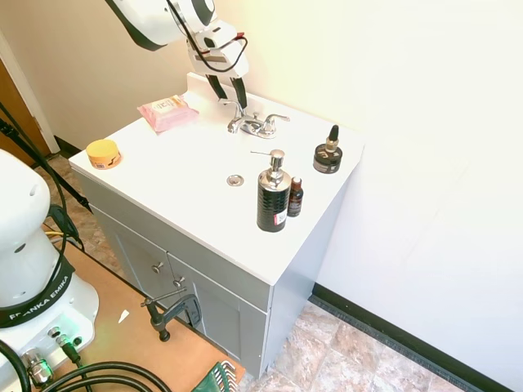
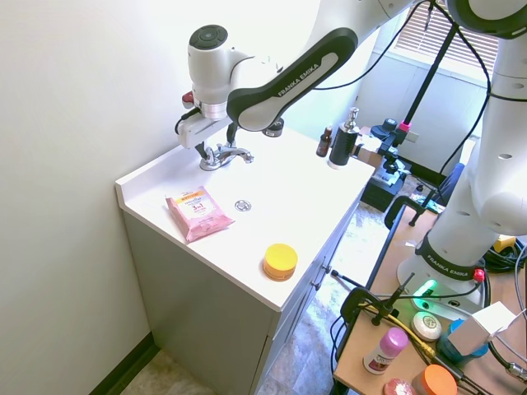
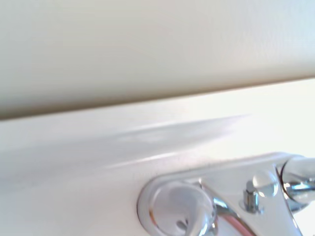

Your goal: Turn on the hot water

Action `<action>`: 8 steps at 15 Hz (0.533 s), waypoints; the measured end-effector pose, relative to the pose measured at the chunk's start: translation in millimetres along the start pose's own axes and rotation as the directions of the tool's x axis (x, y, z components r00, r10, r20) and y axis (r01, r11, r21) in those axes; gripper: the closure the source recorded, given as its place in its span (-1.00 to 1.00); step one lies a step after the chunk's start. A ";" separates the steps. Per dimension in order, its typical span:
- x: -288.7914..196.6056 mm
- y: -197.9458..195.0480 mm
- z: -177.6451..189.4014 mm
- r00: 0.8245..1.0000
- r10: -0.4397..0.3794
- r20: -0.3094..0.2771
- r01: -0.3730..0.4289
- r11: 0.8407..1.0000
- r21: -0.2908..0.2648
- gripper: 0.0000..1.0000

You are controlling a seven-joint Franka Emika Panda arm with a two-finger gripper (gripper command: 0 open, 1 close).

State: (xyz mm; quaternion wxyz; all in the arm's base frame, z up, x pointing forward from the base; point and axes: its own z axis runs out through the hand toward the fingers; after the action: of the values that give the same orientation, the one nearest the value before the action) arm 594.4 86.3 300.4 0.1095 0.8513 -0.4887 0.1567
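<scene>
The gripper points straight down over the left lever of the faucet at the back of the vanity. Its fingers stand slightly apart astride the lever; whether they touch it is unclear. In the second exterior view the arm hides part of the faucet. The wrist view shows only the blurred chrome base.

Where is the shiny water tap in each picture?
First exterior view: the faucet sits at the back of the white counter, upper middle, just under the gripper.
Second exterior view: it is upper left of centre, by the wall, below the white arm's gripper.
Wrist view: its chrome base fills the bottom right, blurry and very close.
Shared landmark: the pink wipes pack lies on the counter in both exterior views.
</scene>
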 end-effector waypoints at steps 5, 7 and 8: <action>11.4 13.2 6.9 1.000 0.009 0.009 -0.008 0.997 -0.082 -1.00; 16.8 16.4 9.5 1.000 0.021 0.003 -0.020 0.996 -0.092 -1.00; 17.6 16.8 9.8 1.000 0.025 0.002 -0.024 0.995 -0.093 -1.00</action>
State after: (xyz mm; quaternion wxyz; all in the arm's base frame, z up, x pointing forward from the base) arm 589.8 60.7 298.4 0.1462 0.8395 -0.5060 0.1335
